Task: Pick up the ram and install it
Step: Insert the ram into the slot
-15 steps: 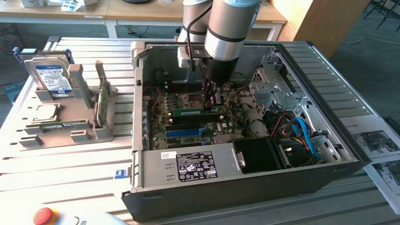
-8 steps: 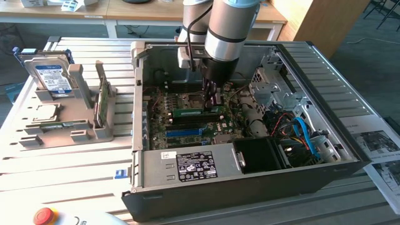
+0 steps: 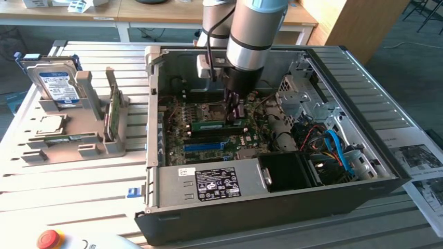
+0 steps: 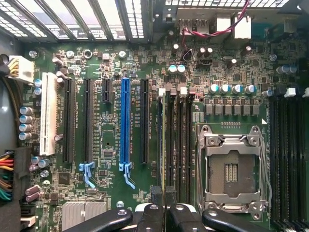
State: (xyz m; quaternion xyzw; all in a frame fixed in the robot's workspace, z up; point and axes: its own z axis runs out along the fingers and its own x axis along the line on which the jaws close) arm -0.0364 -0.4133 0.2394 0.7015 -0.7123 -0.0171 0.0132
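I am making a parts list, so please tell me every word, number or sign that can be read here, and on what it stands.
Only the DELL logo on the motherboard can be read with certainty.
On the hard drive label: print blurred.
On the power supply label: print and marks too small.
On the printed sheets: blurred.
The motherboard slot lettering: too small.
On the ram held by the tool: too small.

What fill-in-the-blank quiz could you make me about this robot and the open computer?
1. Inside the case, the gripper is shut on the thin green ___.
2. Near the white slot, one long slot is coloured ___.
3. The hard drive stands outside the case, on the exterior view's ___.
Missing words: ram; blue; left.
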